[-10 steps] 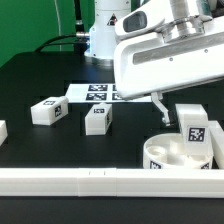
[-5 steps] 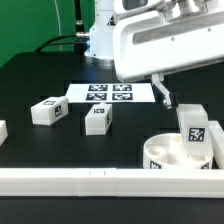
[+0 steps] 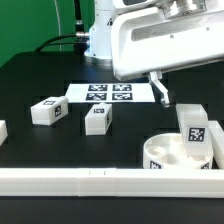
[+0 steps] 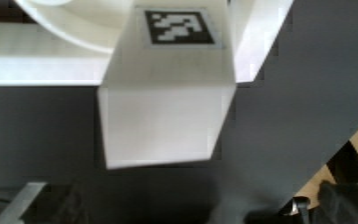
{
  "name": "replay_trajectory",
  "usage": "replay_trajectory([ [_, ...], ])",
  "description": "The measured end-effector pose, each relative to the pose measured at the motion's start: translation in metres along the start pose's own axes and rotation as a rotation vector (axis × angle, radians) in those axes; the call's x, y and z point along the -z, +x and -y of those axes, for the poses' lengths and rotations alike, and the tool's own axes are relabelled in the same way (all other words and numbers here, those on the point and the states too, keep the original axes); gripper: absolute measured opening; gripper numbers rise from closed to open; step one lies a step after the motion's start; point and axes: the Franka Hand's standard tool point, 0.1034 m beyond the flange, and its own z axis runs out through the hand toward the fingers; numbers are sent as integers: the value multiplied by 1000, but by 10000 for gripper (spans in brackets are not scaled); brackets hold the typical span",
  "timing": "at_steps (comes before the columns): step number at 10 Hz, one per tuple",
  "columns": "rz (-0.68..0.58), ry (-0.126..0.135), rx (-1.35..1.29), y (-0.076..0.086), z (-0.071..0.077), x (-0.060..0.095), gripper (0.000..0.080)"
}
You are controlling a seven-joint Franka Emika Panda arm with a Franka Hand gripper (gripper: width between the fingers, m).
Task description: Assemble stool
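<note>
**Operator:** Report the location of the stool parts.

**Technician:** The seat [image 3: 172, 166] lies on the table [image 3: 40, 75] at the exterior view's right, just behind the front rail [image 3: 90, 181]. The mounted leg [image 3: 196, 131] stands upright in a socket at the seat's rim. The centre loose leg [image 3: 98, 119] and the left loose leg [image 3: 47, 111] lie on the table, well apart from the seat and near the marker board [image 3: 110, 93]. A further white part [image 3: 2, 131] is cut off at the exterior view's left edge, so its type cannot be determined.

**Operator:** Report the gripper condition.

**Technician:** The gripper [image 3: 163, 98] hangs near the mounted leg, above and beside it, without contact. The fingers are spread wide and grasp nothing.

**Operator:** State the progress.

**Technician:** Assessment: early stage. One leg is placed, but whether it is fully seated cannot be confirmed. At least two legs are left to fetch and insert.
</note>
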Motion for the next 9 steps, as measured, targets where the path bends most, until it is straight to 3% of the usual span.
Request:
replay_trajectory([
  [4, 22, 5, 47, 4, 0, 2, 649],
  [6, 157, 48, 46, -3, 8, 2, 649],
  [9, 348, 79, 146, 5, 11, 9, 649],
])
